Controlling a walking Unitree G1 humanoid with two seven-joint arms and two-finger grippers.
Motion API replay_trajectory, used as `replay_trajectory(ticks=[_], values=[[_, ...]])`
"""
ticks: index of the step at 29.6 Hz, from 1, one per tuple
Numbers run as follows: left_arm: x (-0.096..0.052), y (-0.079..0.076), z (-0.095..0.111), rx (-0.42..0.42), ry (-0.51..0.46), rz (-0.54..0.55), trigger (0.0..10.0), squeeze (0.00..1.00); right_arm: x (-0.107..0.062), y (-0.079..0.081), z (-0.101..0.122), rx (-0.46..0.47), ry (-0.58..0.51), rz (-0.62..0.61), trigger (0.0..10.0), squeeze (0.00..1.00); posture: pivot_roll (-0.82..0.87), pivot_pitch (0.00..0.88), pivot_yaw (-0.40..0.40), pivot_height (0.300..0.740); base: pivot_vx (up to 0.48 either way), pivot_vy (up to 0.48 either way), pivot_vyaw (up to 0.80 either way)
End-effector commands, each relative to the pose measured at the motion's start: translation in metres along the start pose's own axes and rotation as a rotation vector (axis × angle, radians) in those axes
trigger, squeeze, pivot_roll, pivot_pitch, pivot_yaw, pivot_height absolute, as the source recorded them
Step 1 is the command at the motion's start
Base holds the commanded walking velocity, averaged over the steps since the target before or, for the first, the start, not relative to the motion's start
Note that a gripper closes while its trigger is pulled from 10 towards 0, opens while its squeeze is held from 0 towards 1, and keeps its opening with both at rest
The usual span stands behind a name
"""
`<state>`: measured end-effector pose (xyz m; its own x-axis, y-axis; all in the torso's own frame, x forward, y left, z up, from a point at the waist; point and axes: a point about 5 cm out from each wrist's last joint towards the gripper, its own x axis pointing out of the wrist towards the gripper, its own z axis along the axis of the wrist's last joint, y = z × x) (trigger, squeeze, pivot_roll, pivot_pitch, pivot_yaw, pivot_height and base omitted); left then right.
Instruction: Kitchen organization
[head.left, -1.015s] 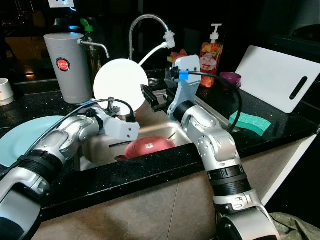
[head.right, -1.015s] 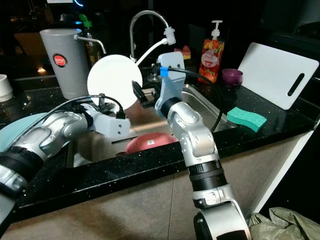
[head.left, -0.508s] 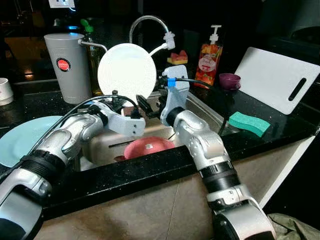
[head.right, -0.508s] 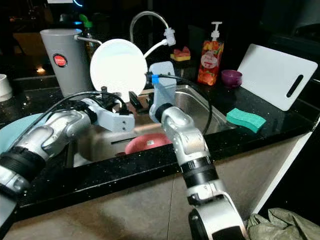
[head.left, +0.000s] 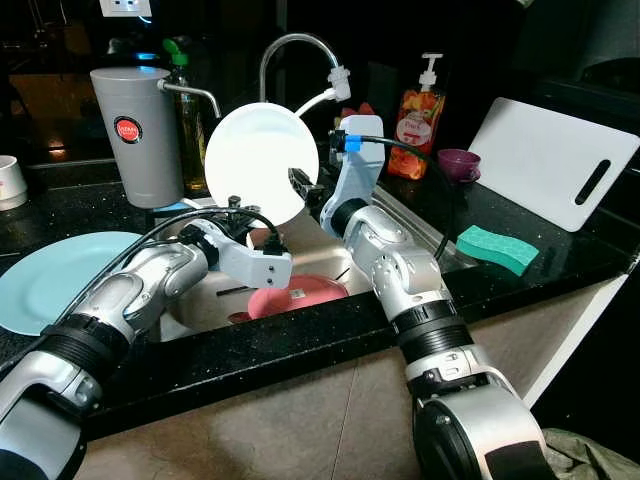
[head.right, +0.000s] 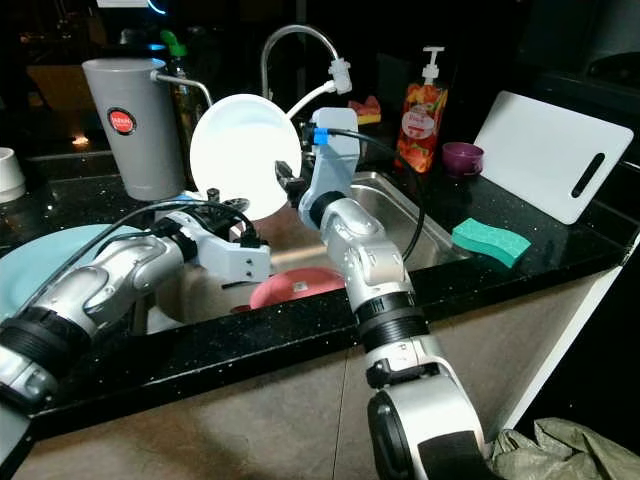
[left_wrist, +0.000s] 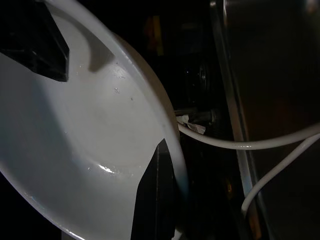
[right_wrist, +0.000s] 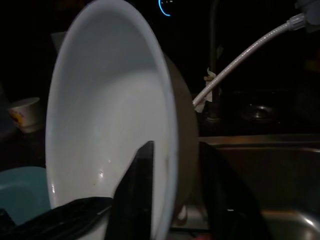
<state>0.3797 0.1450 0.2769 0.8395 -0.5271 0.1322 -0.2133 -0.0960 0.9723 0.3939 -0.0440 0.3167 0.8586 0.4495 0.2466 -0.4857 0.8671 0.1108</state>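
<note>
A white plate stands upright on edge above the sink, its face turned toward me. My left gripper is open at its bottom rim, and both of its black fingers are in front of the plate's face. My right gripper is shut on the plate's right rim; one of its fingers is on the front and the other is behind. A pink plate lies flat in the sink below. A light blue plate rests on the counter at the left.
A grey canister and the faucet with its white hose stand behind the sink. A soap bottle, a purple cup, a green sponge and a white cutting board occupy the right counter. A white cup sits at the far left.
The white plate moved a little rightward over the sink, staying at about the same height. The right arm drew in closer to the plate.
</note>
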Motion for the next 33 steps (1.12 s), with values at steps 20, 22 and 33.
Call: replay_trajectory(ticks=[20, 22, 33], values=[[-0.004, -0.019, 0.010, -0.064, -0.024, -0.030, 10.0, 0.00, 0.002, -0.021, -0.023, 0.040, 0.070, -0.113, 10.0, 0.00, 0.16, 0.054, -0.054, 0.740, 0.000, 0.000, 0.00], [-0.007, -0.022, 0.009, -0.079, -0.020, -0.046, 10.0, 0.00, 0.002, -0.024, -0.024, 0.041, 0.069, -0.136, 10.0, 0.00, 0.16, 0.054, -0.054, 0.740, 0.000, 0.000, 0.00], [-0.061, -0.057, 0.005, -0.288, -0.023, -0.434, 10.0, 0.00, -0.010, -0.051, -0.051, -0.067, 0.124, -0.290, 10.0, 0.38, 0.17, 0.067, -0.069, 0.740, 0.000, 0.000, 0.00]])
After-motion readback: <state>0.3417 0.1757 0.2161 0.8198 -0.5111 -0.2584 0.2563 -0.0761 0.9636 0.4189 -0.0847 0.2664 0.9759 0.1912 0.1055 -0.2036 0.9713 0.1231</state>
